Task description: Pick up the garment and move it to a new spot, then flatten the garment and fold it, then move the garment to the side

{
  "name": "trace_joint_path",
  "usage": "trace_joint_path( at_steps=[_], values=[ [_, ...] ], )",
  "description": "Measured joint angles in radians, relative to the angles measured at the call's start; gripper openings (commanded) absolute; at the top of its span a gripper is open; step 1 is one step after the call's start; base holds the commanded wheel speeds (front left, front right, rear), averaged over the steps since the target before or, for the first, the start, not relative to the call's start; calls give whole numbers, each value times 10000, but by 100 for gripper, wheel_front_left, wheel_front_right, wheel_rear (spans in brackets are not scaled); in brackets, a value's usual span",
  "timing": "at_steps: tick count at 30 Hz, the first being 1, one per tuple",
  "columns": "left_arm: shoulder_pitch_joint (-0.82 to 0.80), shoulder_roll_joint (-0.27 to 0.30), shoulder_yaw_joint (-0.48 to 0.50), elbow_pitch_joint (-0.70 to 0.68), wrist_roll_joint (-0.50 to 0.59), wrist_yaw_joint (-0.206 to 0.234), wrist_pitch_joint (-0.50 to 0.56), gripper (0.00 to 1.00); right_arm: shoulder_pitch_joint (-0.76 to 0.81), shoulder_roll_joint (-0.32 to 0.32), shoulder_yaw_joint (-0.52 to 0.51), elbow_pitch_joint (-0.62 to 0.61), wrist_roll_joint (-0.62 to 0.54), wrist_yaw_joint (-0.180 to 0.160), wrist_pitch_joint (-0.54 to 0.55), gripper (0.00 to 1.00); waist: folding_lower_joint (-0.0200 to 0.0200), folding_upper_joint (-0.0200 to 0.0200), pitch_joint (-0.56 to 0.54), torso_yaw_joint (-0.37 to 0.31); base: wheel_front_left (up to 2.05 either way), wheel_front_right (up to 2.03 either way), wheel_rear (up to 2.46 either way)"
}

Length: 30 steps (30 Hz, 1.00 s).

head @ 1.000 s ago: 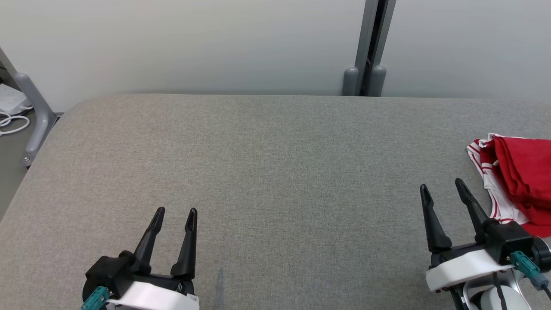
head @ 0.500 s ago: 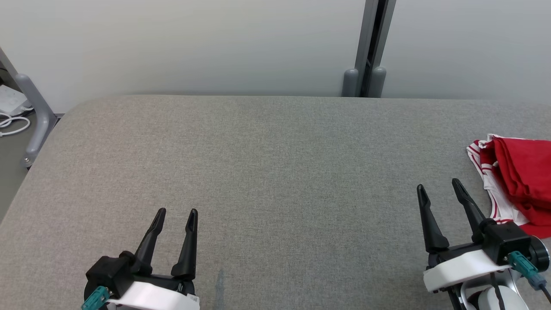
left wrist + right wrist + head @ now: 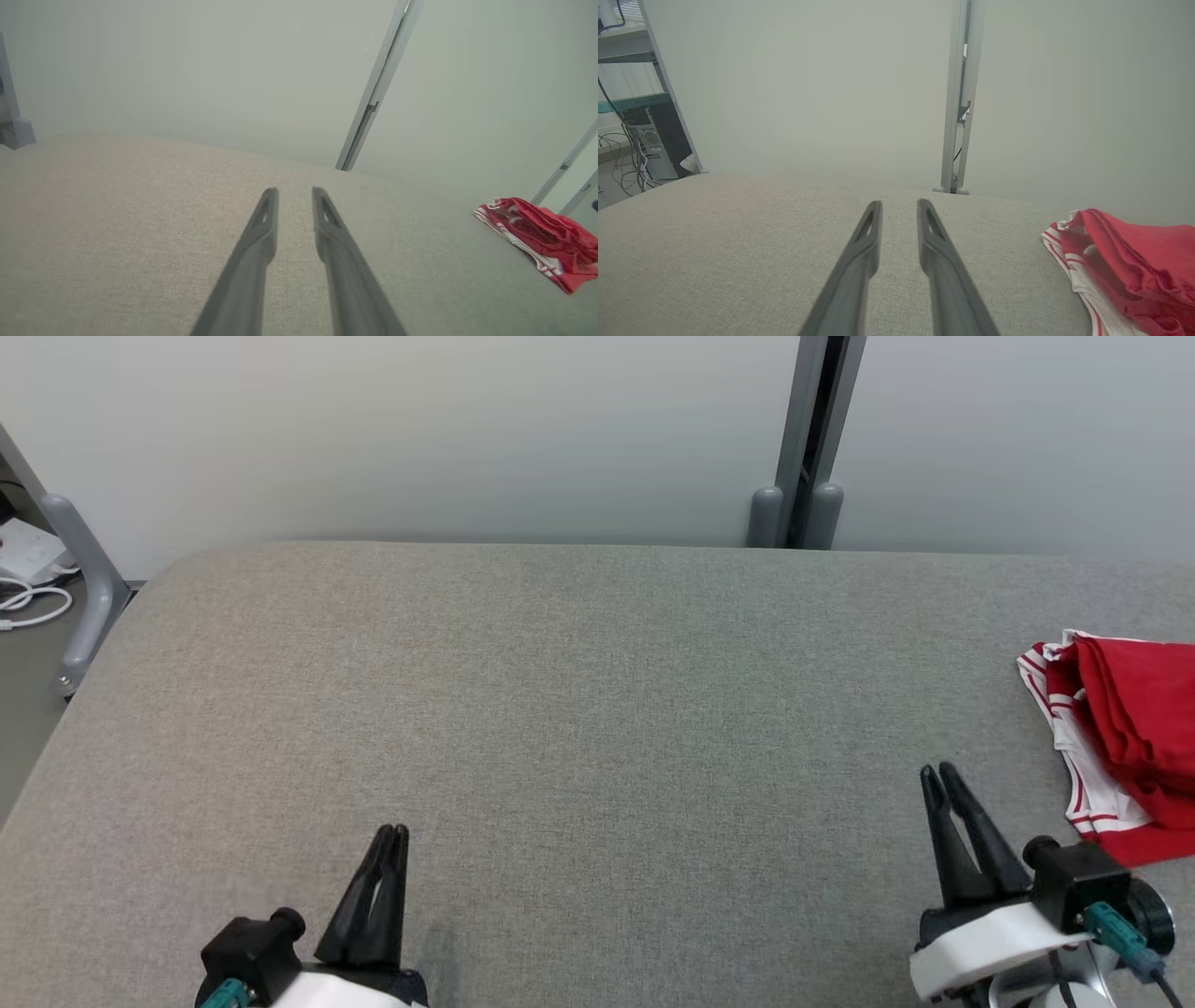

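Note:
The garment (image 3: 1125, 728) is a red cloth with white, red-striped parts, bunched at the right edge of the grey padded table (image 3: 579, 709); part of it runs out of the head view. It also lies at the right in the left wrist view as the garment (image 3: 537, 231) and in the right wrist view as the garment (image 3: 1120, 261). My right gripper (image 3: 936, 770) hovers near the front, left of the cloth and apart from it, fingers still a little apart, closing and holding nothing. My left gripper (image 3: 393, 829) sits at the front left, also partly open and closing and holding nothing. Each wrist view shows its own gripper, left (image 3: 294, 191) and right (image 3: 899, 203).
A pale wall with a grey vertical post (image 3: 808, 439) stands behind the table. At the far left a grey frame leg (image 3: 79, 588) and white cables (image 3: 33, 607) sit beyond the table's rounded corner. Shelving with equipment (image 3: 640, 135) stands off to the left.
Both grippers have partly closed their fingers and sunk slightly. The head camera has shifted slightly. The garment lies where it was.

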Motion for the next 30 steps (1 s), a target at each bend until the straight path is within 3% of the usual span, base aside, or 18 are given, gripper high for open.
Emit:
trace_joint_path(
  at_steps=[3,30],
  values=[
    [213,-19,-29,213,-132,2,40,0,224,56,-44,236,173,0,117,0,0,0,-2,-17,0,0,0],
    [-475,25,-75,543,-4393,13,941,0,609,46,-1185,-322,5229,0,1471,0,0,0,-39,-312,0,0,0]
  ],
)
